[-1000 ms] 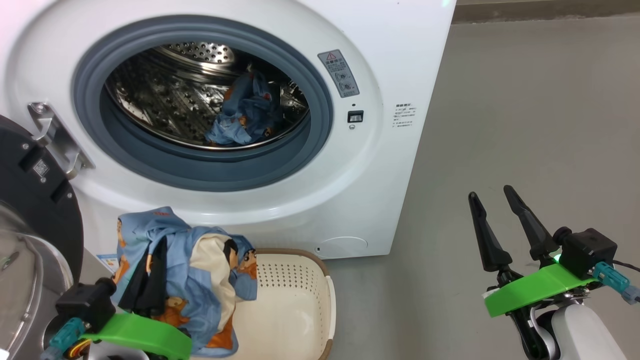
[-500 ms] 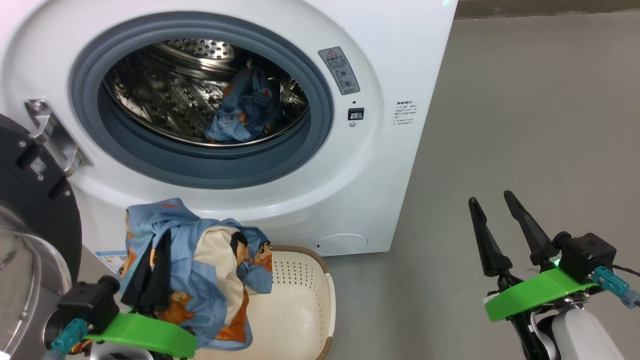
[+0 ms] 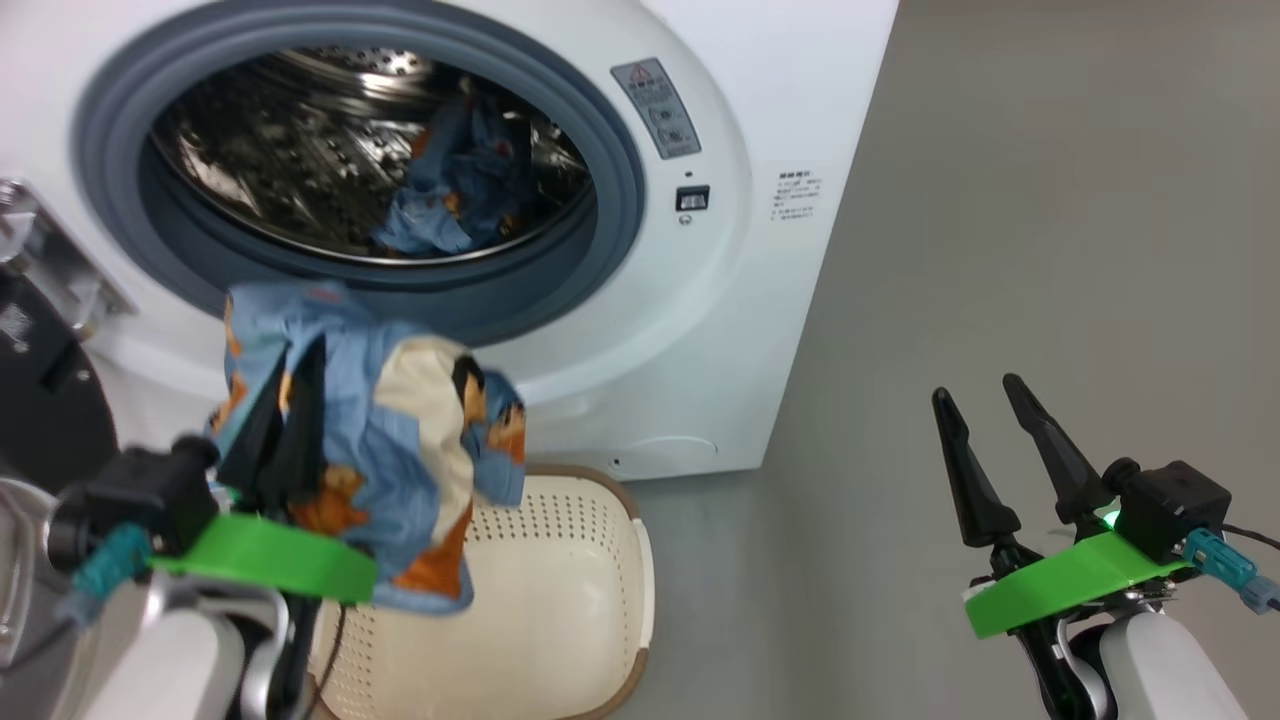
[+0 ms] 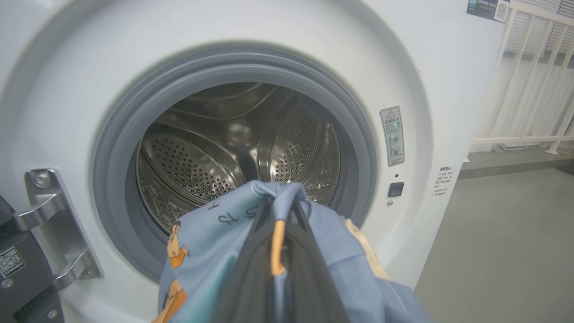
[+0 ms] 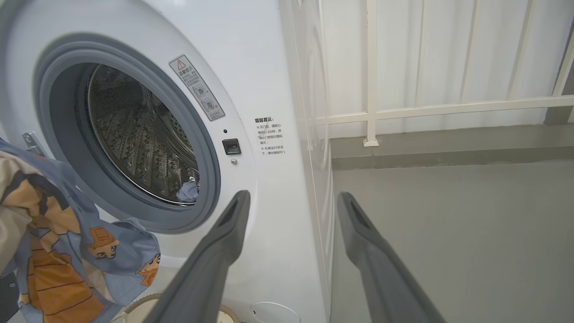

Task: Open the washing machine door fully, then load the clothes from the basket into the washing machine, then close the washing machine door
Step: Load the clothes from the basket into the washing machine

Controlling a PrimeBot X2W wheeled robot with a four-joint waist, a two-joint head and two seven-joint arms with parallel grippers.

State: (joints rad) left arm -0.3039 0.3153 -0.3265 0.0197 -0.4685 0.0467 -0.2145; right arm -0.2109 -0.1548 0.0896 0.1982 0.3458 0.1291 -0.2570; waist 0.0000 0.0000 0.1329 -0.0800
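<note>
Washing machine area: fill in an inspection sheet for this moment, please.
Surface: grey floor, smooth.
Job's things: washing machine with door swung open at left; one garment in the drum; clothes held above the basket, whose visible inside is empty.
Clutter: nothing seen.
Grippers: left gripper, jaws shut on clothes before the opening; right gripper, jaws open, holding nothing, off to the side.
Cables: thin dark cable at the right wrist.
Surroundings: white railing beside the machine.
</note>
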